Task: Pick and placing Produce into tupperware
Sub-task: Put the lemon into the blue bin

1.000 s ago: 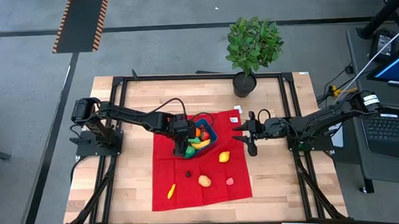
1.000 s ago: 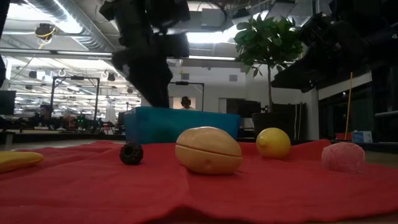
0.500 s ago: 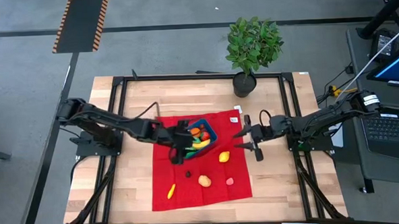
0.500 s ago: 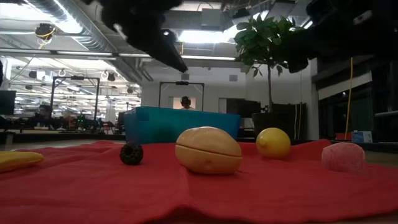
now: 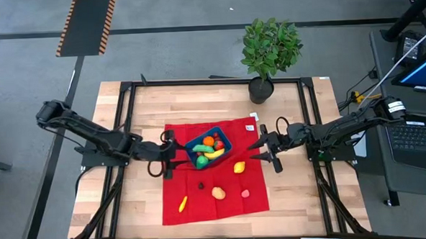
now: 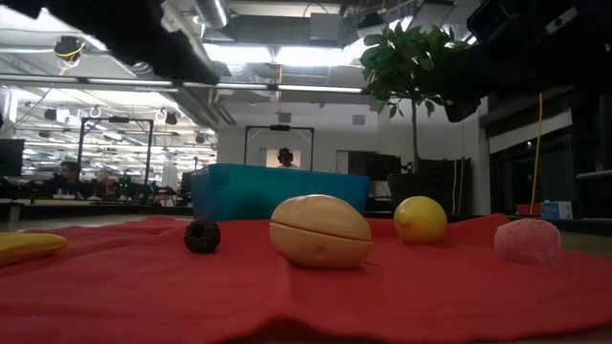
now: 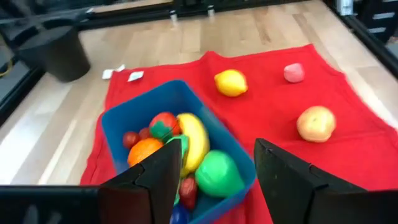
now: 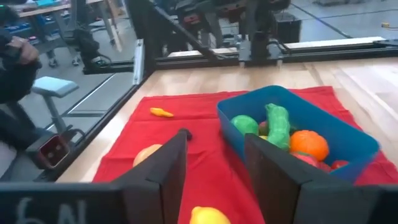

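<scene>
The blue tupperware sits on the red cloth and holds several toy fruits and vegetables; it also shows in the left wrist view and the right wrist view. A lemon, a dark berry, a peach-coloured fruit, a pink piece and a yellow piece lie loose on the cloth. My left gripper is open and empty just left of the tupperware. My right gripper is open and empty to the right of it, beyond the lemon.
The red cloth covers the middle of the wooden table. A potted plant stands at the far edge. A black frame runs round the tabletop. In the low view the berry, peach-coloured fruit and lemon stand before the tupperware.
My left gripper has drawn back from above the tupperware toward the table's left edge and has moved upward in the low view. My right gripper has turned a little about its own axis and stays to the right of the tupperware. The produce has kept its place.
</scene>
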### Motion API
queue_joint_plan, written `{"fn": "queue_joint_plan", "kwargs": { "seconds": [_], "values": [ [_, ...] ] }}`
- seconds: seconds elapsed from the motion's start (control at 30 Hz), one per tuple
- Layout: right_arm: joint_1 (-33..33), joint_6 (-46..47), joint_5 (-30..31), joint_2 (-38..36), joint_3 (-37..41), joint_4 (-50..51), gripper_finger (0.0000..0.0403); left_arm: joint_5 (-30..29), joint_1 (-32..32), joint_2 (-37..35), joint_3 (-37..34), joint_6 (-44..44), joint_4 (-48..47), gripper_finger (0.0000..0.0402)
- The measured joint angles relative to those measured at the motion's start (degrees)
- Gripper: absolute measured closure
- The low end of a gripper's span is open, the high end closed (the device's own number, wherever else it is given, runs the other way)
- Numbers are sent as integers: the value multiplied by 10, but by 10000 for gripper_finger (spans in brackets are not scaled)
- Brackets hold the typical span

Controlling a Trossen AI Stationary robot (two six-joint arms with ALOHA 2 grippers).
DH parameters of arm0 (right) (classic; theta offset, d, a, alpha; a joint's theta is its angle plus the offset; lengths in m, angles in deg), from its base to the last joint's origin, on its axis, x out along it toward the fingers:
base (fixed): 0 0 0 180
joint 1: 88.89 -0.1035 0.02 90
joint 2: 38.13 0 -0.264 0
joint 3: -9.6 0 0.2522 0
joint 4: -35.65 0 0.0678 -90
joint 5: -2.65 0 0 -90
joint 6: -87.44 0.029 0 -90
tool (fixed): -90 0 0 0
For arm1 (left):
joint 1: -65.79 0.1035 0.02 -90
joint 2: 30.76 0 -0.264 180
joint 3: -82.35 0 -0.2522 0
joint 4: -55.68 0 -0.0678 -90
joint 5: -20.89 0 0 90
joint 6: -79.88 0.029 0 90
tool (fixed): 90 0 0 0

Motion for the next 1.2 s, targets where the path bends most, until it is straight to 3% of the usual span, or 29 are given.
{"fn": "queue_joint_plan", "kwargs": {
  "seconds": [0.17,0.3,0.63,0.8,0.93,1.2],
  "values": [
    [2,59,62,0,0,12,239,-36,-13,-23,-31,-41,2,210],
    [5,61,72,0,0,28,233,-56,-13,-25,-37,-55,3,206],
    [43,28,93,0,-4,37,146,-81,-13,-25,-37,-59,3,216],
    [60,-1,90,0,-37,45,129,-81,-13,-25,-37,-59,3,217],
    [60,-43,71,0,-103,147,128,-81,-13,-25,-37,-57,2,214],
    [23,-77,71,52,-285,480,128,-81,-13,-25,-37,-55,-4,222]
  ]
}}
